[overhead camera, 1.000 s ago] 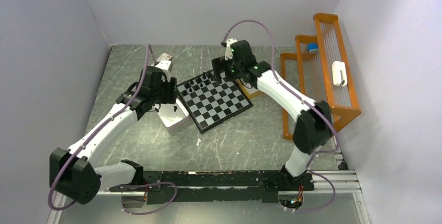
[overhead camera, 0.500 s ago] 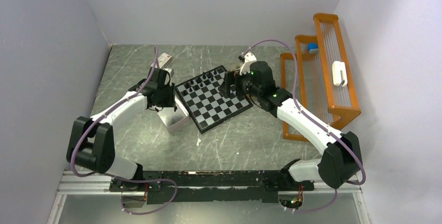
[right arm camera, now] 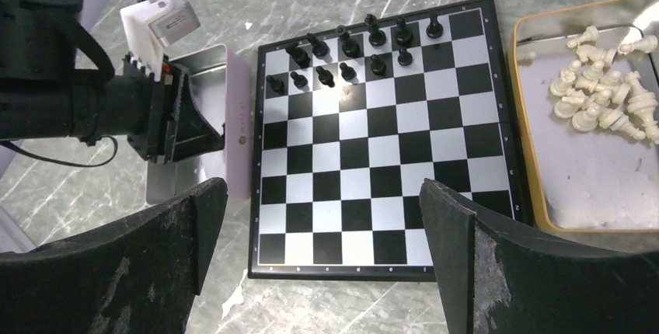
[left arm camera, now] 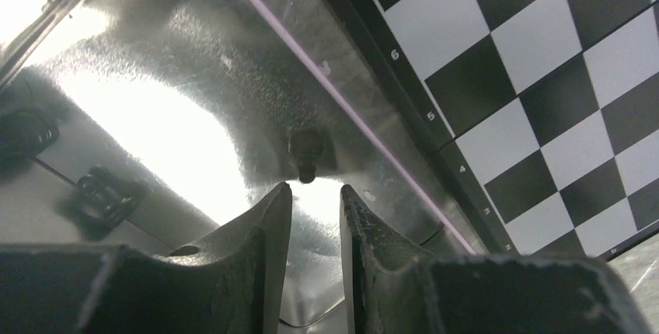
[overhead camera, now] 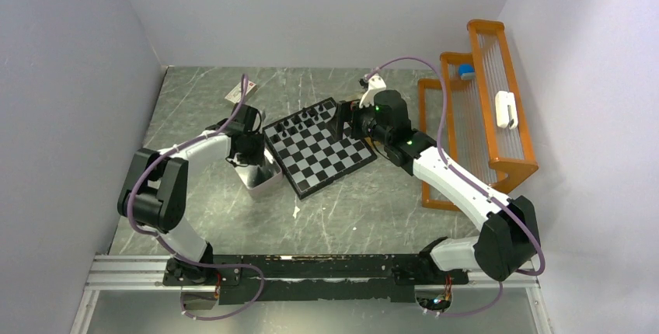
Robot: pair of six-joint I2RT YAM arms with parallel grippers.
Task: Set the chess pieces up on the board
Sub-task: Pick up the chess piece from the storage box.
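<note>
Left gripper [left arm camera: 311,190]: jaws narrowly parted, empty, inside tin [left arm camera: 155,116]; black piece [left arm camera: 308,154] just beyond tips. Right gripper [right arm camera: 320,186]: wide open, empty, above board [right arm camera: 381,155].

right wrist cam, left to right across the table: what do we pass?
Left arm's wrist → white box → board, black pieces on its far rows → tan tray holding the cream-white pieces.
</note>
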